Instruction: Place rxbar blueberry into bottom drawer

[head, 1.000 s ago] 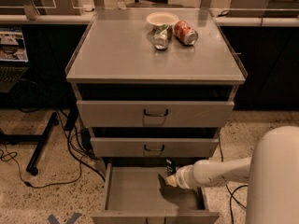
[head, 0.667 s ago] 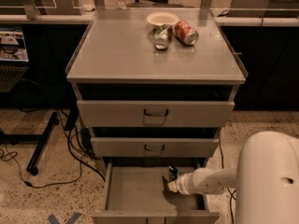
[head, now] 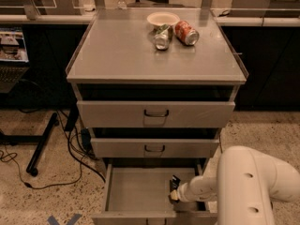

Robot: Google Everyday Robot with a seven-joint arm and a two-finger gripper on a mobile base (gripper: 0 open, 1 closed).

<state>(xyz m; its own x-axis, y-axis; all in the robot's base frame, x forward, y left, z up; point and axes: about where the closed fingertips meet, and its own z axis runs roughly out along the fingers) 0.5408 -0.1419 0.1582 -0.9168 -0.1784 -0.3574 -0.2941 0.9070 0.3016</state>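
Rxbar blueberry (head: 175,181) sits at the gripper (head: 174,195) inside the open bottom drawer (head: 136,191); still gripped, not released.

The bottom drawer (head: 136,191) is sitting pulled wide open at the bottom middle of the frame, a shallow grey tray sticking out well past the two drawers above it. The rxbar blueberry (head: 175,180) is showing as just a small dark sliver, standing up-ish over the drawer's right side, toward the back. It's sitting right at the tip of the gripper (head: 173,194), which is reaching in from the lower right.
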